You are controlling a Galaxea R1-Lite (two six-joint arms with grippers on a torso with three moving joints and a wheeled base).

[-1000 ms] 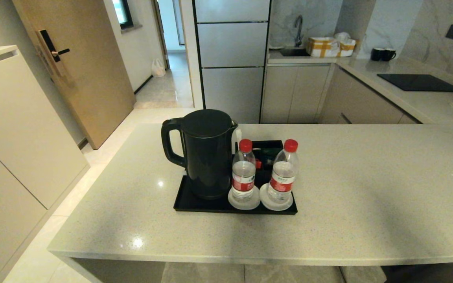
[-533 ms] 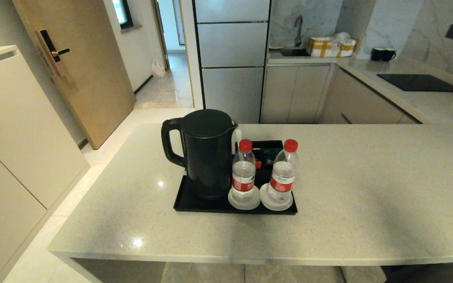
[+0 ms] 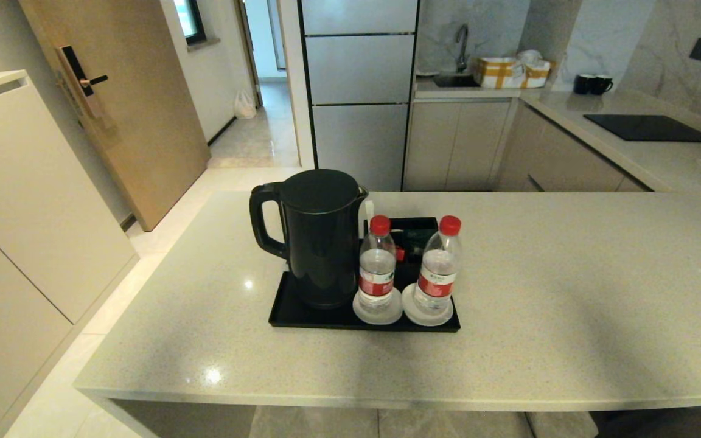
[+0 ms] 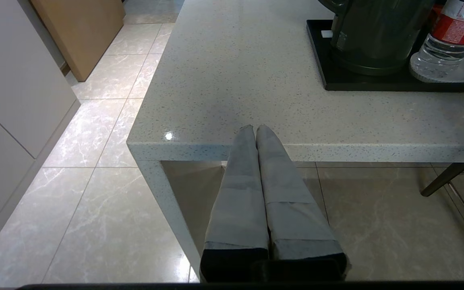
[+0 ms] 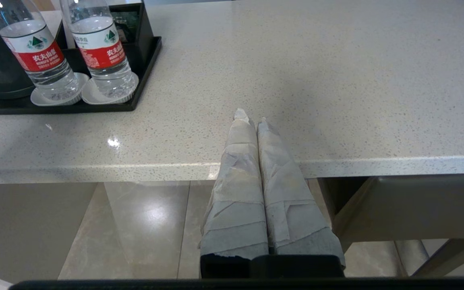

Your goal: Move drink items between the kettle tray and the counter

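A black kettle (image 3: 320, 237) stands at the left end of the black kettle tray (image 3: 302, 315) on the beige counter (image 3: 569, 316). Two red-capped water bottles (image 3: 377, 267) (image 3: 437, 271) stand on white coasters at the tray's front right, with a small black box (image 3: 414, 234) behind them. Neither arm shows in the head view. My left gripper (image 4: 255, 128) is shut and empty, held in front of the counter's near left corner. My right gripper (image 5: 250, 119) is shut and empty too, at the counter's near edge to the right of the tray (image 5: 143, 60).
A second counter at the back right carries a flat black cooktop (image 3: 648, 128) and two black mugs (image 3: 592, 83). A sink with a yellow-white box (image 3: 512, 72) lies beyond it. Cabinets (image 3: 22, 201) line the left side, across a tiled floor.
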